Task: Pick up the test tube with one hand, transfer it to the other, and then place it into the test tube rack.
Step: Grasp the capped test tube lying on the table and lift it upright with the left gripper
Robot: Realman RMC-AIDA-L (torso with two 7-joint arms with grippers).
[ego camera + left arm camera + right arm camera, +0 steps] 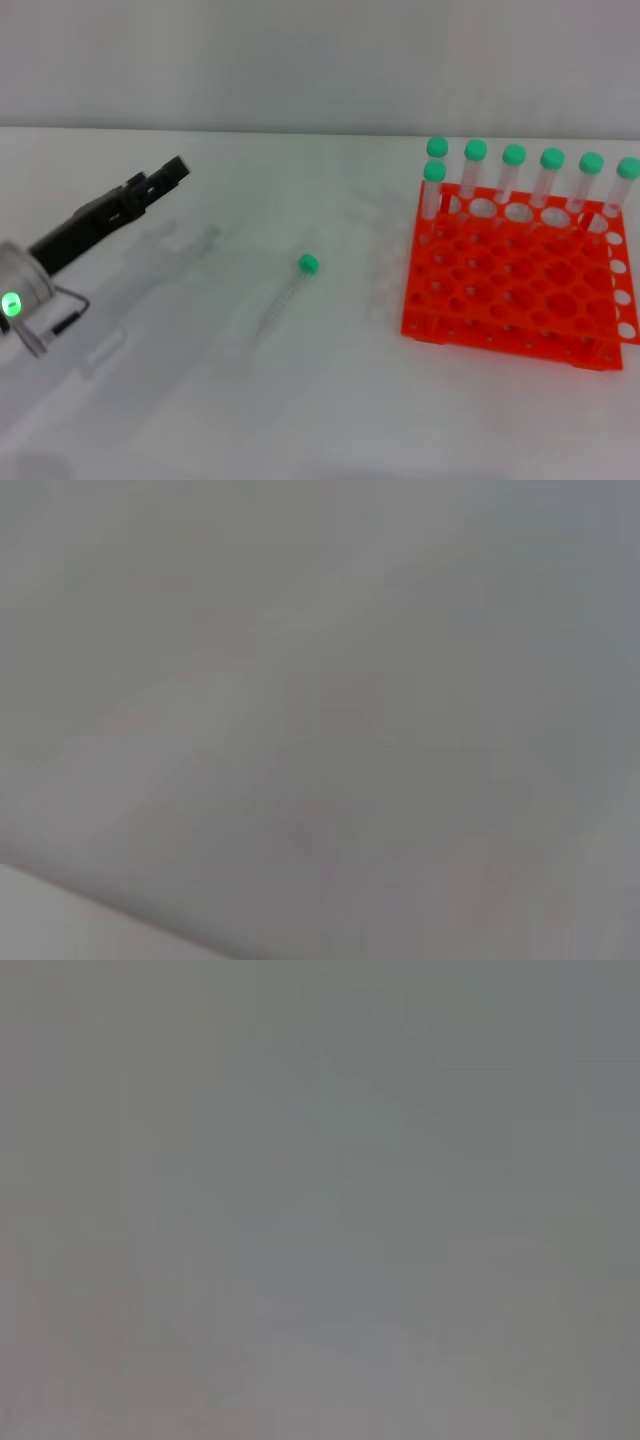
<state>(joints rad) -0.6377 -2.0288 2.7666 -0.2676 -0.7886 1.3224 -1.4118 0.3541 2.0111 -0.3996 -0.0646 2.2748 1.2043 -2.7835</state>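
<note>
1. Left gripper [165,178] hangs above the white table [200,400] at the scene's left, its arm slanting toward the middle; whether its jaws are parted cannot be told.
2. Test tube [287,296] lies flat near the table's centre, to that gripper's right and nearer the robot, green cap at its far end, long axis running diagonally.
3. Test tube rack [510,285] stands farther right, seven capped tubes along its far rows.
4. Right gripper is out of view, so the left looks the nearer arm.
</note>
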